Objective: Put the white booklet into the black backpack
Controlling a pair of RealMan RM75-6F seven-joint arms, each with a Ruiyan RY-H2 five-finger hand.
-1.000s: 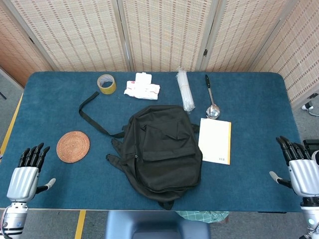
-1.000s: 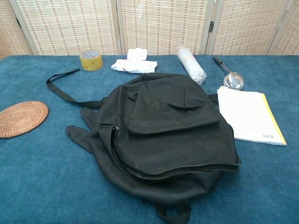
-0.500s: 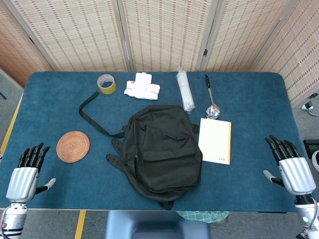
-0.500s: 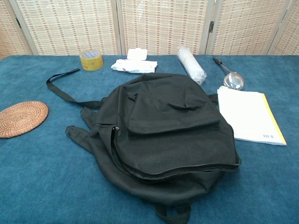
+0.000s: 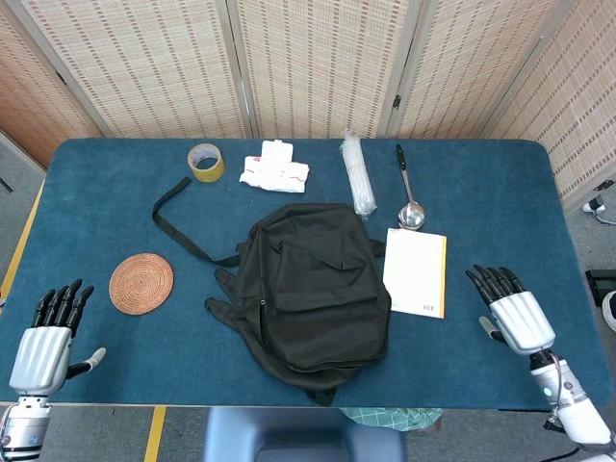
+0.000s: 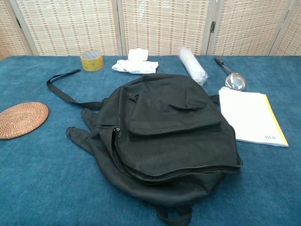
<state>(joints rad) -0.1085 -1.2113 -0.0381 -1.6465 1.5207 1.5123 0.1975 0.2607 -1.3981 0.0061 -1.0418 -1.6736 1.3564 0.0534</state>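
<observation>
The black backpack (image 5: pixel 310 284) (image 6: pixel 164 132) lies flat in the middle of the blue table, its zip open along the near edge. The white booklet (image 5: pixel 416 270) (image 6: pixel 251 116), with a yellow strip along its right edge, lies just right of the backpack. My right hand (image 5: pixel 511 314) hovers open over the table's front right, a short way right of the booklet and touching nothing. My left hand (image 5: pixel 48 340) is open at the table's front left corner, holding nothing. Neither hand shows in the chest view.
A woven round coaster (image 5: pixel 141 283) lies left of the backpack. Along the back sit a tape roll (image 5: pixel 205 161), a white packet (image 5: pixel 274 169), a sleeve of plastic cups (image 5: pixel 358 173) and a metal ladle (image 5: pixel 407 189). The backpack strap (image 5: pixel 178 226) trails left.
My right hand has moved left and inward from the table's right edge toward the booklet. The left hand has barely shifted. Backpack and booklet have not moved.
</observation>
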